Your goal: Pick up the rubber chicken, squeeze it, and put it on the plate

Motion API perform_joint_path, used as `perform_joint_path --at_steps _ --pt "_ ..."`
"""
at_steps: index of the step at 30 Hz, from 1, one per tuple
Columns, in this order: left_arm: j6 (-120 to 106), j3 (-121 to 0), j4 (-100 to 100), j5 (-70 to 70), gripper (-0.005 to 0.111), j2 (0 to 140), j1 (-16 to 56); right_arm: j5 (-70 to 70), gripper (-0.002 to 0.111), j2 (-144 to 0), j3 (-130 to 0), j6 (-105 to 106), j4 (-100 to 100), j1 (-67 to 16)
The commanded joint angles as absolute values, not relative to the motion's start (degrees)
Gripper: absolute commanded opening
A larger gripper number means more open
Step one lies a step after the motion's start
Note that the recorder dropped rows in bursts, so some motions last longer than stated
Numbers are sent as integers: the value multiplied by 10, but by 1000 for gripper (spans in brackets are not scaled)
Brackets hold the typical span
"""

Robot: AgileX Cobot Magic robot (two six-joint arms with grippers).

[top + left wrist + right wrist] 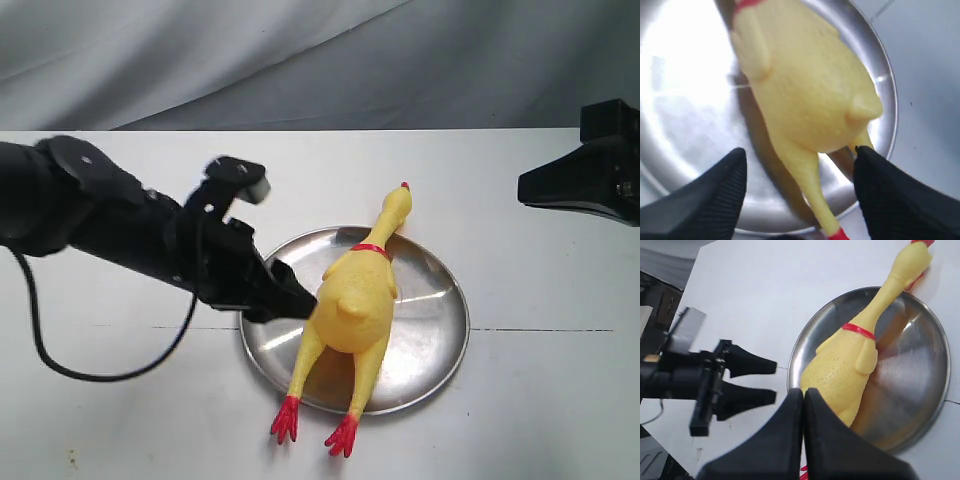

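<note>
**Operator:** What are the left fingers (705, 200) doing?

**Technician:** They are standing wide apart and gripping nothing. They are pointing at the chicken's (355, 295) rear, just beside its body, over the plate's (435, 335) rim. Contact cannot be confirmed.

**Operator:** And the right fingers (832, 440)?

**Technician:** They are pressing flat against each other with nothing between them. They are hovering well apart from the chicken, at the table's (540, 400) right side.

**Operator:** Where is the chicken?

**Technician:** It is lying lengthwise across the plate. Its body is resting in the dish, its head is reaching past the far rim, and its red feet are hanging over the near rim above the table.
</note>
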State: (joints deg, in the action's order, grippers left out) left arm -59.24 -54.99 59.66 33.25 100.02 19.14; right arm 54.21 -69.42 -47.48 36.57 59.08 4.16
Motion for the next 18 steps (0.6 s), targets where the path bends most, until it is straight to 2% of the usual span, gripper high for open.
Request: perform_joint_path --at_steps 1,6,12,18 --pt "-569 -550 588 330 43 916 133 531 0 -689 -473 388 591 45" --pt "-564 -550 590 327 2 822 60 462 0 -689 -473 406 591 45" --pt "-526 -550 590 327 0 733 -12 392 0 -689 -474 451 603 45" --pt "-526 -534 577 264 0 634 -34 370 0 -656 -474 496 604 45"
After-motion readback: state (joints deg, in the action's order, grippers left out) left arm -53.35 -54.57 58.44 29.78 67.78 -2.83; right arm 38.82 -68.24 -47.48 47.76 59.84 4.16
